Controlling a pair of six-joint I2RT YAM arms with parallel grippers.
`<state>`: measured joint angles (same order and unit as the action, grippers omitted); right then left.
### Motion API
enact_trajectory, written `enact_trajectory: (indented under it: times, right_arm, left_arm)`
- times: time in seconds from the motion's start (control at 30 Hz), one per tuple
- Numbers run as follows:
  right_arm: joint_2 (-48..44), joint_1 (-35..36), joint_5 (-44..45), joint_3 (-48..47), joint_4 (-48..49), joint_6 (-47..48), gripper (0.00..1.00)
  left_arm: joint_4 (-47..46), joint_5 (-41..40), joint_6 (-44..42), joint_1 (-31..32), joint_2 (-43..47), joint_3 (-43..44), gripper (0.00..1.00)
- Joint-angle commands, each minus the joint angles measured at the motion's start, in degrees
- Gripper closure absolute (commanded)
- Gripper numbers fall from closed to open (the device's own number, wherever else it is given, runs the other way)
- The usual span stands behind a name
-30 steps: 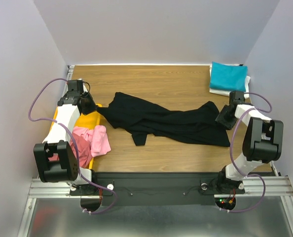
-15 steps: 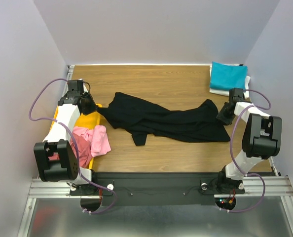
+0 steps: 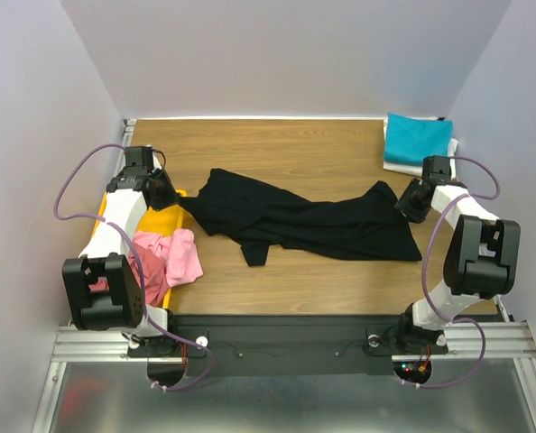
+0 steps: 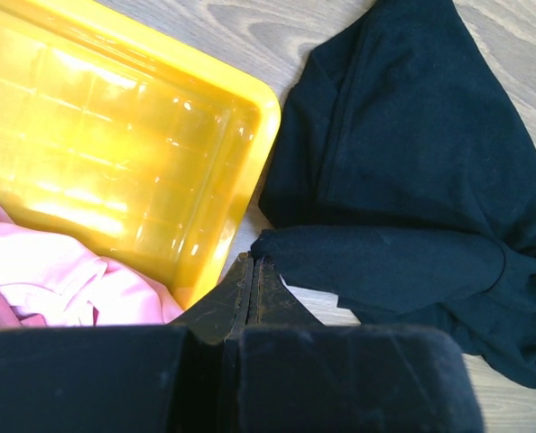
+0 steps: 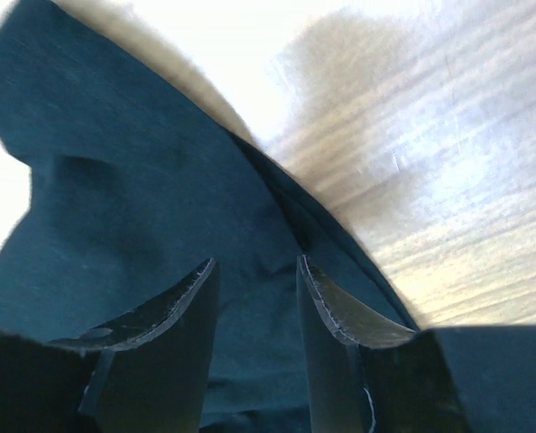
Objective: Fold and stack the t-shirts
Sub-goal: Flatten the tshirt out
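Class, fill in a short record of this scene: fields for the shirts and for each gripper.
black t-shirt: crumpled across the table
teal t-shirt: folded, far right corner, atop white t-shirt
pink t-shirt: bunched in yellow tray, spilling over its edge
left gripper: shut on black t-shirt's corner
right gripper: open, over black t-shirt's other end
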<state>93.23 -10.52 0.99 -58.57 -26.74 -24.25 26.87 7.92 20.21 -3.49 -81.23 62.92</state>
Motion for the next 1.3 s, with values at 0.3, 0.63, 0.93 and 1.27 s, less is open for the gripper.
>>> enact_trajectory:
  times: [0.3, 0.63, 0.93, 1.27]
  right_arm:
    - [3.53, -0.29, -0.21, -5.86, -0.24, 0.25, 0.57]
    - [6.52, -0.37, 1.11, -5.16, -0.24, 0.78, 0.57]
    - [7.14, -0.37, 3.22, -3.93, -0.24, 1.14, 0.58]
    - [6.61, -0.37, 2.26, -2.7, -0.15, 1.14, 0.6]
  left_arm:
    - [0.99, 0.78, -0.78, -0.29, 0.81, 0.63, 1.0]
    - [1.08, 0.69, -0.96, -0.29, 1.25, 0.63, 1.0]
    - [1.16, 1.04, -1.05, -0.29, 0.99, 1.07, 1.0]
    - [1.08, 1.04, -1.13, -0.29, 0.46, 1.51, 1.0]
